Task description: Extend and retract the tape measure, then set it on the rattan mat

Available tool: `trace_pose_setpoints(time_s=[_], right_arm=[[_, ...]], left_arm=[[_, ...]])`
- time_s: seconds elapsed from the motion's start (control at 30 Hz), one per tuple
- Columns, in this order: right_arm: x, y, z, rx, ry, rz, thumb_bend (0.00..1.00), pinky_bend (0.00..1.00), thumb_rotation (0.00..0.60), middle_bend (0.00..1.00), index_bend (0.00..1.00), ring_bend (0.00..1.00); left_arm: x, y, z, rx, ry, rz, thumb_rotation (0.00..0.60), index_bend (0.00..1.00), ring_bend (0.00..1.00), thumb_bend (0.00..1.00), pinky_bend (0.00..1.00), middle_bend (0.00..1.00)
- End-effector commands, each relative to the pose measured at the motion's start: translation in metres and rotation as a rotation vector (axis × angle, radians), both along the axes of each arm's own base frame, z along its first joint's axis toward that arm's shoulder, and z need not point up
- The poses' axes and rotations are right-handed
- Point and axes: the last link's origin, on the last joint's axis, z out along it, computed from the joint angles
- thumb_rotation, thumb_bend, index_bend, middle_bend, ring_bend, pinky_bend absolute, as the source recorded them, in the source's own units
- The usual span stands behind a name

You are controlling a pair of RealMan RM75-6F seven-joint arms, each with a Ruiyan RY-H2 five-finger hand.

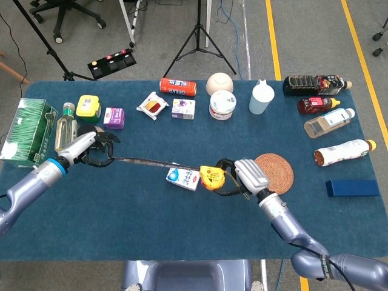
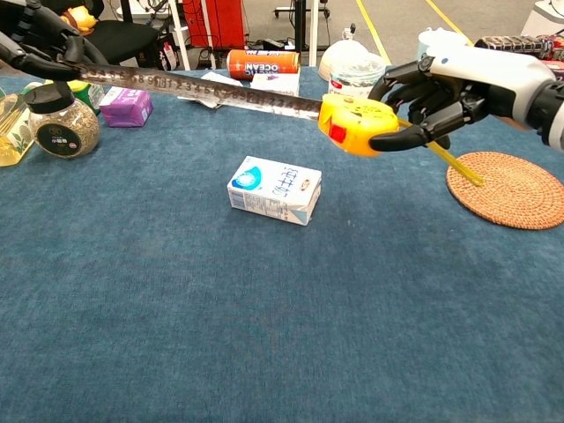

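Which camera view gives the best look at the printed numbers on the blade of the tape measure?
The chest view. There the blade runs close across the picture, so printed digits show along it, though blurred. In the head view the blade is only a thin dark line between the left hand and the yellow case; no numbers can be read.

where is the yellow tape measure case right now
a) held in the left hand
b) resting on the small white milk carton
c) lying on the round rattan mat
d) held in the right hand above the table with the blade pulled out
d: the right hand grips the yellow tape measure case in the air, its blade stretched across to the left hand, with the round rattan mat bare.
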Motion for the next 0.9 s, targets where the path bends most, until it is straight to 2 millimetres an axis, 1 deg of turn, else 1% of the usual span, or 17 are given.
trace_pose_setpoints(time_s=[0.03,0.13,0.47,0.63,0.7,0.9], right_arm=[[0.003,-0.001,-0.001,0.001,-0.003,0.003,0.27,0.69,0.409,0.50,0.52,0.66],[0.006,-0.002,-0.003,0.002,-0.009,0.005,0.27,0.69,0.411,0.50,0.52,0.66],[0.026,-0.006,-0.014,0.019,-0.042,0.027,0.28,0.69,0.403,0.50,0.52,0.66],[0.030,-0.008,-0.018,0.025,-0.047,0.026,0.27,0.69,0.409,0.50,0.52,0.66],[0.031,-0.009,-0.020,0.030,-0.052,0.023,0.27,0.69,0.409,0.50,0.52,0.66],[0.035,-0.011,-0.024,0.034,-0.062,0.020,0.27,0.69,0.408,0.50,0.52,0.66]], left_arm=[[0.011,0.001,-0.007,-0.013,-0.001,-0.022,0.600,0.65,0.17,0.39,0.36,0.27],[0.019,0.001,-0.013,-0.021,-0.002,-0.038,0.600,0.65,0.17,0.39,0.36,0.27],[0.061,0.002,-0.047,-0.061,-0.008,-0.111,0.600,0.65,0.17,0.39,0.36,0.27],[0.074,0.002,-0.059,-0.075,-0.007,-0.124,0.600,0.65,0.17,0.38,0.36,0.27],[0.084,0.003,-0.067,-0.083,-0.015,-0.131,0.600,0.65,0.17,0.38,0.36,0.27],[0.095,0.006,-0.079,-0.078,-0.016,-0.134,0.600,0.65,0.17,0.38,0.36,0.27]])
